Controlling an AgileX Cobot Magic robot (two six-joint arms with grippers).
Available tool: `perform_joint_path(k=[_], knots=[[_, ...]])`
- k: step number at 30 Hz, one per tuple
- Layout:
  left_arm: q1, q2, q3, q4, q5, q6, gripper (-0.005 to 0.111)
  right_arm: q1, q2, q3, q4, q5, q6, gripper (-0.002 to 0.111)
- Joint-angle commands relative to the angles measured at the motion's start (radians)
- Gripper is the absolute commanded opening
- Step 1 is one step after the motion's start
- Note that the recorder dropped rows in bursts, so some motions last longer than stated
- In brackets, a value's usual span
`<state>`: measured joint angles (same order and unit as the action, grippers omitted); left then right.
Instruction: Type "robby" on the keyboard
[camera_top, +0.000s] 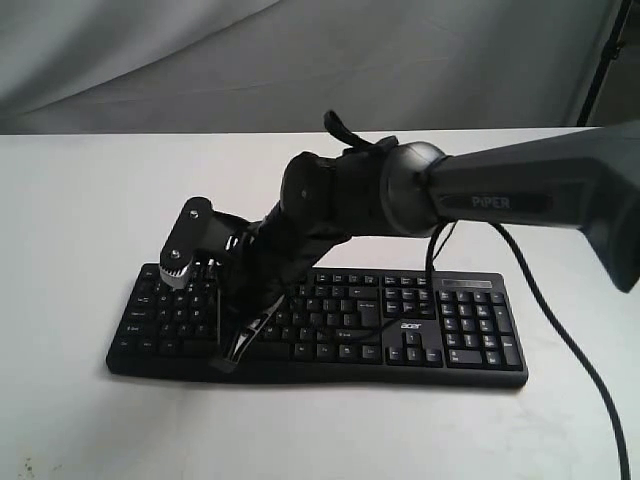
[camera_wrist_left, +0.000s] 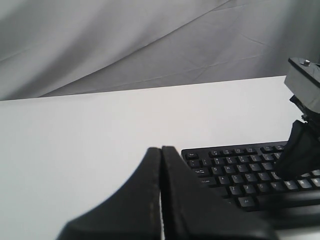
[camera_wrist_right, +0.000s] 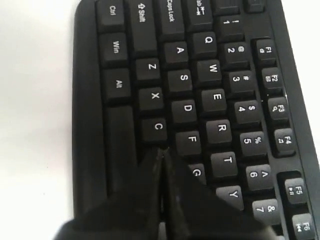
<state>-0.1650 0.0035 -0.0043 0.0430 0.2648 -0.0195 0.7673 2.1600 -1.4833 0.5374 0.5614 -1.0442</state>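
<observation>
The black keyboard (camera_top: 460, 330) lies flat on the white table, its acer logo facing the front. My right arm reaches across it to its left half. The right gripper (camera_top: 226, 362) is shut and points steeply down, its tips low over the front key rows. In the right wrist view the right gripper (camera_wrist_right: 161, 150) has its tips just past the C key (camera_wrist_right: 157, 127), beside F and G, covering the key below; I cannot tell whether it touches. The left gripper (camera_wrist_left: 161, 148) is shut, empty, and hangs off the keyboard's (camera_wrist_left: 240, 165) left end.
The white table (camera_top: 80, 200) is backed by a grey cloth (camera_top: 200, 60). A black cable (camera_top: 590, 380) hangs from the right arm and trails over the table's right front. A thin cable (camera_top: 372, 335) loops across the keys near the logo.
</observation>
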Motion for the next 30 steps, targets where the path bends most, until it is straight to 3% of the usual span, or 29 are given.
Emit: perform_joint_path(k=[1,5,30], knots=[[-0.006,-0.003,0.004,0.005,-0.005,-0.003,0.0,-0.004,-0.003,0.036,0.024,-0.067,-0.007,0.0],[-0.006,-0.003,0.004,0.005,-0.005,-0.003,0.0,-0.011,-0.005,0.049,0.092,-0.074,-0.072,0.0],[-0.006,-0.003,0.004,0.005,-0.005,-0.003,0.0,-0.029,-0.003,0.049,0.074,-0.037,-0.072,0.0]])
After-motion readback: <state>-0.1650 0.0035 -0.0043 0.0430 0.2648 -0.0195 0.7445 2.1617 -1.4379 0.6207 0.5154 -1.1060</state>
